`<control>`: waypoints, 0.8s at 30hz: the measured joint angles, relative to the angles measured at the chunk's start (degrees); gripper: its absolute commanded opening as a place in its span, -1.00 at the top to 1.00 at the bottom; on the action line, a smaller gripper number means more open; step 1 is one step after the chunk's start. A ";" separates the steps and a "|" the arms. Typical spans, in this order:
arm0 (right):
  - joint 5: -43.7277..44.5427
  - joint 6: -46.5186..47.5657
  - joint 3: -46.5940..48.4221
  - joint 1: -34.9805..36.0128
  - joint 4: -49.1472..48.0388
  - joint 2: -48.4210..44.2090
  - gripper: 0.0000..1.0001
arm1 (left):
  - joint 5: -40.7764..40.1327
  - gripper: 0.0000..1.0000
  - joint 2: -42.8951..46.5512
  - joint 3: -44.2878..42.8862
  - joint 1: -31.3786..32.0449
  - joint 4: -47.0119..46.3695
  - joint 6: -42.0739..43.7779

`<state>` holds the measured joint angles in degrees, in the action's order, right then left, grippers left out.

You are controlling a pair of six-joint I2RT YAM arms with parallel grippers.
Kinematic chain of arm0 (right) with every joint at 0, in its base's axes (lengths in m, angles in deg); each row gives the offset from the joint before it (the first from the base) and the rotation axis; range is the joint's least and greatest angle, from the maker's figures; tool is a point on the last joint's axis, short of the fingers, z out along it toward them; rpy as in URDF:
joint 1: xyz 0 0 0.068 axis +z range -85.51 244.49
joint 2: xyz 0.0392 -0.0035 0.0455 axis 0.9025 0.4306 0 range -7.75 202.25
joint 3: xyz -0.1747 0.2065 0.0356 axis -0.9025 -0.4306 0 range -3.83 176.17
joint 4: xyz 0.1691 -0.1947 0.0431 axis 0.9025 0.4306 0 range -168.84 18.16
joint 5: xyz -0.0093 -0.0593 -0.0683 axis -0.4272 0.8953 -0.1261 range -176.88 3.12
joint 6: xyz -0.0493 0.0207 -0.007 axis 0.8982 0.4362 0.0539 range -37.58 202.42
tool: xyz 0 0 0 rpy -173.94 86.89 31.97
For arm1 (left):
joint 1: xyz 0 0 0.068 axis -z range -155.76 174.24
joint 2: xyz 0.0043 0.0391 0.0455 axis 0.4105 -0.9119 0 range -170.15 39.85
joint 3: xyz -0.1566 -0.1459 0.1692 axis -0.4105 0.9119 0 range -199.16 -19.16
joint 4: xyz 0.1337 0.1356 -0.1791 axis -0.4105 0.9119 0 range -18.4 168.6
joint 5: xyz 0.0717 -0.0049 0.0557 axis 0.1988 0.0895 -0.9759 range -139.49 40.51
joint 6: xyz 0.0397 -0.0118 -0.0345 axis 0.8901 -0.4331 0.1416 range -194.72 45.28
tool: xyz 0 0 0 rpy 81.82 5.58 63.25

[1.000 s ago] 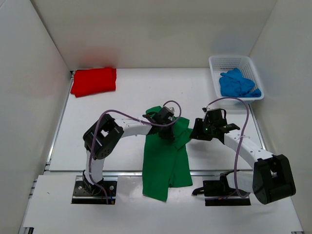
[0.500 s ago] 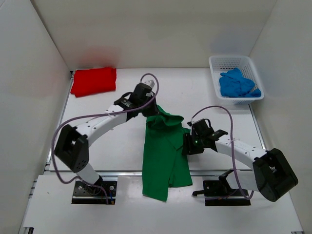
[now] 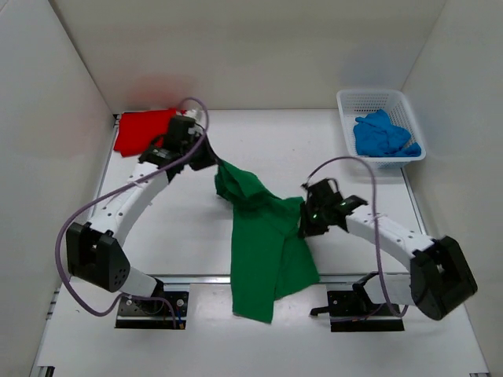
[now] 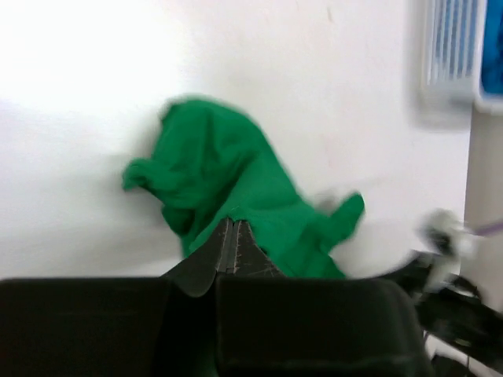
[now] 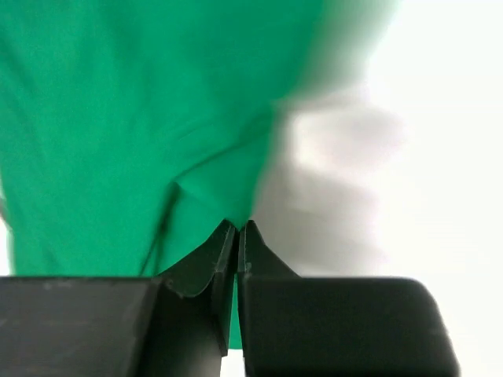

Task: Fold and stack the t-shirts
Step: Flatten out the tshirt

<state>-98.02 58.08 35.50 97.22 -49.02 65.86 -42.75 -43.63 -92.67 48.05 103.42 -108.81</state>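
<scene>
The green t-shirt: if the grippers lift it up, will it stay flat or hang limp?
Probably limp: the green t-shirt bunches into folds near the left gripper. Likely light, since fingertip pinches hold it. Unheld parts would probably sag.

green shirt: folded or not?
Not folded. The green t-shirt is bunched and pulled out between the left gripper and right gripper, both shut on it, with its lower part lying loose and uneven.
</scene>
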 measured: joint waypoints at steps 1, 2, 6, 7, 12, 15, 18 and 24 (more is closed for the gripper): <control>1.36 1.16 2.10 -3.17 1.55 -2.10 1.00 | -0.02 1.00 0.07 -1.97 -2.43 1.55 0.76; 2.78 2.29 4.52 -6.54 2.45 -4.63 1.00 | -0.15 1.00 0.24 -4.42 -5.07 3.06 1.57; 4.76 6.93 14.69 -20.13 2.64 -14.93 1.00 | -2.60 1.00 3.04 -14.88 -13.62 8.04 4.87; 4.85 8.04 16.92 -23.04 2.21 -17.16 1.00 | -3.56 1.00 4.68 -17.33 -14.75 9.07 5.68; 4.76 11.74 22.32 -28.06 -0.50 -25.70 1.00 | -5.51 1.00 14.38 -23.74 -13.75 10.93 7.80; 3.52 13.11 22.32 -28.13 -0.72 -29.57 1.00 | -6.84 1.00 18.97 -26.27 -13.27 11.26 8.41; 2.95 14.19 22.32 -28.44 -1.11 -33.20 1.00 | -7.41 1.00 21.38 -27.43 -12.11 11.23 8.90; 2.84 16.28 24.87 -29.99 -1.84 -39.39 0.99 | -9.35 1.00 22.82 -31.28 -9.66 12.11 9.84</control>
<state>-95.18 74.36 60.37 67.23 -50.85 26.47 -52.11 -20.81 -123.95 38.39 115.52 -98.97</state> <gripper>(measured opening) 0.009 0.019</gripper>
